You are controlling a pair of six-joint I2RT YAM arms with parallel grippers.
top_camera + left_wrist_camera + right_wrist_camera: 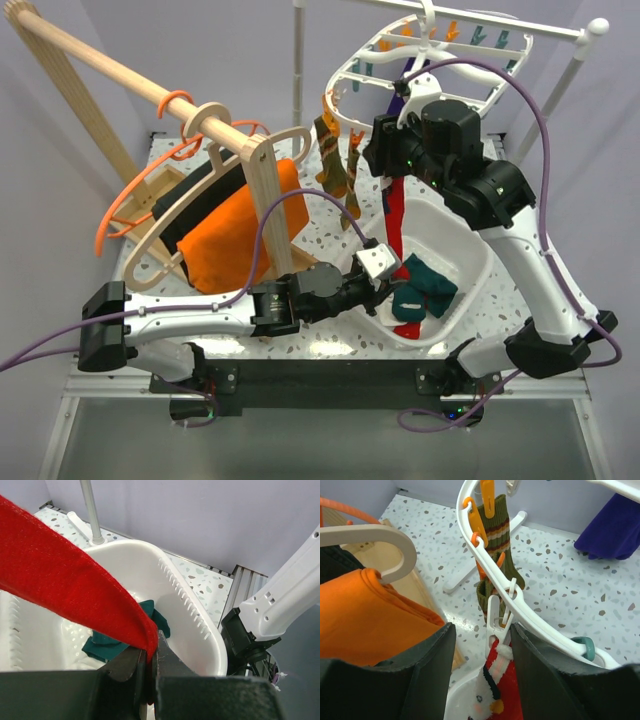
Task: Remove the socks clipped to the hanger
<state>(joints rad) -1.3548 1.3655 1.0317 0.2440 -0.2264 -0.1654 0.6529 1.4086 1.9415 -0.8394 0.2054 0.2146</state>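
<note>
Right wrist view shows your right jaws half open astride the small white plastic clip point(493, 622) pinning the red white-marked sock point(502, 700) to the white oval plastic hanger point(550, 630), left jaws clamped on its lower end, so tugging early could yank the hanger down.

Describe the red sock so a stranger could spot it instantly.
Find the big white oval hanger on the right. One white clip on its rim holds a sock stretched down over the white basket. It is bright red with a white cuff, unlike the olive striped socks beside it and the purple one.
</note>
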